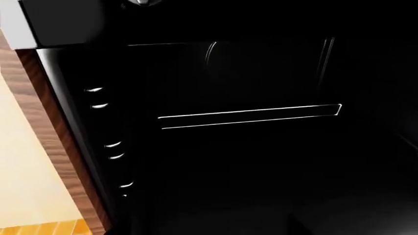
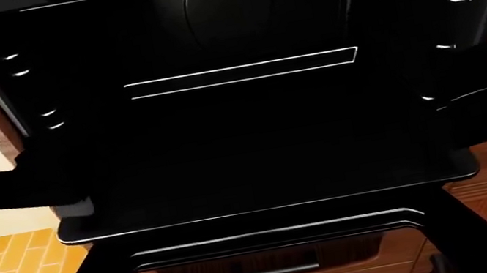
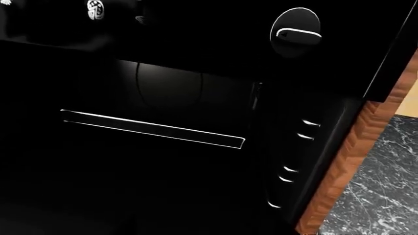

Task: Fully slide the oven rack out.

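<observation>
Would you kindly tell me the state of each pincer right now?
Left pincer: at the oven rack's left front corner, too dark to tell open or closed.
Right pincer: cannot be told either.

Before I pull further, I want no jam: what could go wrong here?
1. Both arms are black against the black rack, so the hold of the left end effector and the right end effector cannot be judged.
2. An uneven pull from the two corners might skew the rack.
3. The open door sits just below its front rim.
</observation>
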Controlling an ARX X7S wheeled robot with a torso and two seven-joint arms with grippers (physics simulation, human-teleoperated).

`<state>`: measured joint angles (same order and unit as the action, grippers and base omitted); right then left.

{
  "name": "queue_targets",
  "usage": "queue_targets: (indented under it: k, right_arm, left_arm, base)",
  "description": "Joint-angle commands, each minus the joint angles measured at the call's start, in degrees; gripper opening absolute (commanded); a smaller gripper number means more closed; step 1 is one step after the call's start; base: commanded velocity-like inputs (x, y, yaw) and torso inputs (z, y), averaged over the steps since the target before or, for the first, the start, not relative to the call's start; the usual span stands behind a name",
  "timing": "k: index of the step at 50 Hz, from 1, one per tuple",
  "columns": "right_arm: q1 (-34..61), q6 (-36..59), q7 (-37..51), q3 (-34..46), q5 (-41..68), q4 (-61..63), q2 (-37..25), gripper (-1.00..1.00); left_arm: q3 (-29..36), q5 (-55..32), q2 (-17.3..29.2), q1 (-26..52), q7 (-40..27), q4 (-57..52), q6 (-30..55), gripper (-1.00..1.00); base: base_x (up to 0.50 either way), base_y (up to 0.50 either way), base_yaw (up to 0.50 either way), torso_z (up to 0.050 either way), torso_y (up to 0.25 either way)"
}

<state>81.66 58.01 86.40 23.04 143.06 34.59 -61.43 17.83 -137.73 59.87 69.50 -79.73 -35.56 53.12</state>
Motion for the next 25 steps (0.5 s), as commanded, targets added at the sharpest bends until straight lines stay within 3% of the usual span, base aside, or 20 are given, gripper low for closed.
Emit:
queue_targets:
  k: [1, 25]
  right_arm:
    - [6.9, 0.4, 0.4, 5.8, 2.0, -2.1, -0.4, 1.00]
    - [1.9, -2.5, -4.1, 5.3, -1.9, 1.4, -3.1, 1.00]
  left_arm:
    - [2.2, -2.0, -0.1, 3.1, -1.1, 0.9, -0.1, 1.00]
    - [5.9, -3.1, -1.4, 8.0, -2.3, 1.2, -0.1, 1.00]
  base:
    - [0.00, 0.00, 0.00, 0.000, -0.209]
    - [0.00, 0.00, 0.00, 0.000, -0.248]
